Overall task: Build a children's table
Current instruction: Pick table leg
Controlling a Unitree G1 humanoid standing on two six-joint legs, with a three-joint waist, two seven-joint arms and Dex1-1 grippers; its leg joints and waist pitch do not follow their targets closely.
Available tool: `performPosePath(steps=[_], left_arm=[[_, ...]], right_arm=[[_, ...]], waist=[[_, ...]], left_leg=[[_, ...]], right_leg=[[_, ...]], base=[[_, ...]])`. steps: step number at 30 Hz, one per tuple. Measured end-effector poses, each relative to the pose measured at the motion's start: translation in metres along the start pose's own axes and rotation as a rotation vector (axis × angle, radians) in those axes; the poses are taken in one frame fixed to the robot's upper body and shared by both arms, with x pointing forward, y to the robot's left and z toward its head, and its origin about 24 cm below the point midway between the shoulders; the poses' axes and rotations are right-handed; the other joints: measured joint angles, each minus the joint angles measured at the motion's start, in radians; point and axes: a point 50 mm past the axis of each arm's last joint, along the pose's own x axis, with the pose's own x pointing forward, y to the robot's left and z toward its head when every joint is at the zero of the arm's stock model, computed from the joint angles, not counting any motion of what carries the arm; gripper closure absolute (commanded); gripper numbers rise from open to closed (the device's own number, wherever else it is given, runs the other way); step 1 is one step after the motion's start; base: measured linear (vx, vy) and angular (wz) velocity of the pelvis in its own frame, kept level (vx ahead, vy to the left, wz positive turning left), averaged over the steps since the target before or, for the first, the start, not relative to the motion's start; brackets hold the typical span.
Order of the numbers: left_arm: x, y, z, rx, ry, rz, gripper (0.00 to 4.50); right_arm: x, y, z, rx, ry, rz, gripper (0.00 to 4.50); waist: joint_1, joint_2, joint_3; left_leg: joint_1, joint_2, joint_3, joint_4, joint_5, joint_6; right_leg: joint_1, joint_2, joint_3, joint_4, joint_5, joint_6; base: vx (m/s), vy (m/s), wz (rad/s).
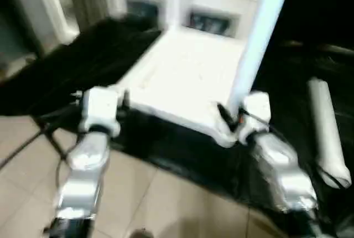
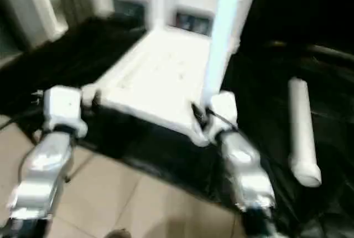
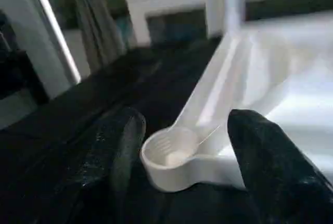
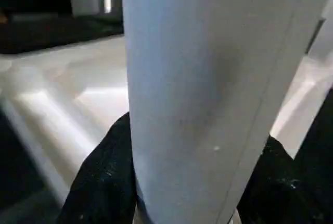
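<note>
The white table top (image 1: 182,72) lies upside down on a black cloth. One white leg (image 1: 255,39) stands upright in its near right corner. My right gripper (image 4: 200,135) is shut on this leg close to its base, one black finger (image 4: 106,177) pressed on each side. At the near left corner, my left gripper (image 3: 187,119) is open, its fingers (image 3: 122,151) on either side of the empty round corner socket (image 3: 169,156). A second leg (image 1: 329,133) lies loose on the cloth to the right.
The black cloth (image 1: 88,61) covers the low surface under the table top. A white cabinet with glass doors (image 1: 210,14) stands close behind. Tiled floor (image 1: 149,205) lies in front, with a dark cable (image 1: 27,144) at the left.
</note>
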Motion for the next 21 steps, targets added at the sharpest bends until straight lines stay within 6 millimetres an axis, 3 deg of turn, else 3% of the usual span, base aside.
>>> performPosePath(steps=[1, 2, 3, 4, 5, 6, 7, 8, 9, 10, 11, 12, 13, 15, 17, 19, 20, 21], left_arm=[[0.000, -0.001, 0.001, -0.007, -0.004, 0.000, 1.41], [0.000, -0.003, 0.003, -0.023, -0.009, -0.005, 1.41], [0.000, -0.005, 0.005, -0.035, -0.019, -0.011, 1.41], [-0.001, -0.014, 0.006, -0.072, -0.020, -0.042, 1.41], [-0.002, -0.026, 0.008, -0.098, -0.023, -0.089, 1.41], [-0.004, -0.032, 0.009, -0.113, -0.029, -0.113, 1.41], [-0.005, -0.032, 0.011, -0.130, -0.039, -0.128, 1.41], [-0.005, -0.032, 0.013, -0.138, -0.047, -0.131, 1.41], [-0.006, -0.032, 0.017, -0.135, -0.080, -0.145, 1.41], [-0.009, -0.030, 0.020, -0.129, -0.109, -0.148, 1.41], [-0.010, -0.029, 0.018, -0.126, -0.105, -0.145, 1.41], [-0.011, -0.026, 0.014, -0.124, -0.091, -0.136, 1.41], [-0.012, -0.024, 0.010, -0.131, -0.072, -0.120, 1.41], [-0.013, -0.024, 0.007, -0.129, -0.061, -0.118, 1.41], [-0.013, -0.029, 0.005, -0.109, -0.053, -0.137, 1.41], [-0.014, -0.035, 0.003, -0.102, -0.032, -0.190, 1.41], [-0.014, -0.038, 0.002, -0.106, -0.019, -0.217, 1.41], [-0.014, -0.040, 0.001, -0.114, -0.012, -0.251, 1.41]], right_arm=[[-0.002, -0.002, -0.001, -0.007, 0.006, -0.006, 2.59], [-0.004, -0.005, -0.003, -0.014, 0.015, -0.015, 2.59], [-0.006, -0.009, -0.005, -0.016, 0.021, -0.026, 2.59], [-0.015, -0.018, -0.011, -0.018, 0.047, -0.067, 2.59], [-0.021, -0.025, -0.017, -0.014, 0.077, -0.099, 2.59], [-0.024, -0.032, -0.017, -0.014, 0.087, -0.130, 2.59], [-0.025, -0.036, -0.015, -0.009, 0.079, -0.150, 2.59], [-0.025, -0.036, -0.013, -0.008, 0.070, -0.153, 2.59], [-0.026, -0.037, -0.008, -0.017, 0.051, -0.153, 2.59], [-0.026, -0.035, -0.001, -0.022, 0.022, -0.147, 2.59], [-0.025, -0.030, -0.001, -0.013, 0.016, -0.132, 2.59], [-0.024, -0.024, -0.002, -0.006, 0.018, -0.113, 2.59], [-0.025, -0.022, -0.004, -0.005, 0.026, -0.107, 2.59], [-0.027, -0.025, -0.005, -0.003, 0.041, -0.118, 2.59], [-0.029, -0.030, -0.007, 0.016, 0.051, -0.145, 2.59], [-0.030, -0.035, -0.005, 0.033, 0.046, -0.175, 2.59], [-0.029, -0.035, -0.003, 0.041, 0.035, -0.177, 2.59], [-0.029, -0.035, -0.002, 0.046, 0.030, -0.172, 2.59]], waist=[[-0.037, -0.018, -0.010], [-0.067, -0.042, -0.012], [-0.092, -0.073, -0.009], [-0.120, -0.083, -0.005], [-0.120, -0.075, -0.004], [-0.120, -0.065, 0.000], [-0.105, -0.056, 0.006], [-0.099, -0.048, 0.007], [-0.086, -0.033, 0.004], [-0.086, -0.007, 0.001], [-0.092, 0.001, 0.003], [-0.109, -0.007, 0.000], [-0.123, -0.017, 0.000], [-0.133, -0.029, 0.000], [-0.143, -0.033, 0.002], [-0.152, -0.027, 0.008], [-0.159, -0.022, 0.010], [-0.162, -0.010, 0.012]], left_leg=[[0.001, -0.007, 0.001, -0.001, -0.009, -0.010], [0.009, -0.017, 0.015, 0.000, -0.019, -0.012], [0.023, -0.036, 0.038, 0.002, -0.034, -0.007], [0.032, -0.039, 0.045, 0.042, -0.064, 0.024], [0.030, -0.038, 0.041, 0.081, -0.071, 0.061], [0.015, -0.047, 0.033, 0.121, -0.071, 0.059], [0.002, -0.060, 0.028, 0.152, -0.063, 0.026], [-0.015, -0.066, 0.021, 0.165, -0.052, 0.005], [-0.049, -0.066, 0.005, 0.159, -0.027, -0.039], [-0.080, -0.045, -0.009, 0.094, -0.003, -0.041], [-0.093, -0.033, -0.012, 0.095, 0.019, -0.001], [-0.095, -0.038, -0.014, 0.097, 0.023, 0.015], [-0.093, -0.043, -0.013, 0.093, 0.027, 0.021], [-0.090, -0.046, -0.004, 0.079, 0.033, 0.020], [-0.085, -0.044, 0.013, 0.044, 0.051, 0.013], [-0.071, -0.036, 0.039, 0.013, 0.068, 0.011], [-0.071, -0.033, 0.048, 0.005, 0.074, 0.015], [-0.068, -0.033, 0.051, 0.001, 0.075, 0.016]], right_leg=[[-0.074, -0.027, -0.005, -0.016, 0.032, 0.013], [-0.111, -0.049, 0.000, -0.067, 0.076, -0.007], [-0.118, -0.073, 0.016, -0.158, 0.153, -0.040], [-0.096, -0.071, 0.052, -0.149, 0.206, -0.042], [-0.075, -0.057, 0.061, -0.155, 0.196, -0.046], [-0.052, -0.046, 0.064, -0.171, 0.195, -0.049], [-0.022, -0.011, 0.098, -0.190, 0.196, -0.056], [-0.008, 0.001, 0.104, -0.198, 0.195, -0.056], [0.005, 0.023, 0.108, -0.205, 0.195, -0.057], [0.010, 0.057, 0.103, -0.202, 0.193, -0.055], [0.002, 0.057, 0.084, -0.179, 0.186, -0.061], [-0.007, 0.044, 0.062, -0.162, 0.185, -0.063], [-0.014, 0.029, 0.050, -0.169, 0.187, -0.056], [0.000, 0.016, 0.043, -0.193, 0.189, -0.033], [0.000, 0.008, 0.044, -0.209, 0.196, -0.040], [0.003, -0.001, 0.044, -0.219, 0.202, -0.041], [0.003, -0.004, 0.044, -0.218, 0.201, -0.039], [0.001, -0.006, 0.043, -0.219, 0.200, -0.040]], base=[[0.000, 0.000, 0.00], [0.000, 0.000, 0.00], [0.178, -0.005, 0.22], [0.178, -0.005, 0.22], [0.197, -0.006, 0.16], [0.184, 0.000, -0.33], [0.184, 0.000, -0.33], [0.130, 0.029, -0.54], [0.065, 0.067, -0.50], [0.065, 0.067, -0.50], [0.019, 0.056, -0.35], [0.000, 0.000, 0.00], [0.000, 0.000, 0.00], [0.000, 0.000, 0.00], [-0.032, -0.023, 0.03], [-0.059, -0.062, 0.05], [-0.072, -0.054, 0.03], [-0.054, -0.041, 0.04]])
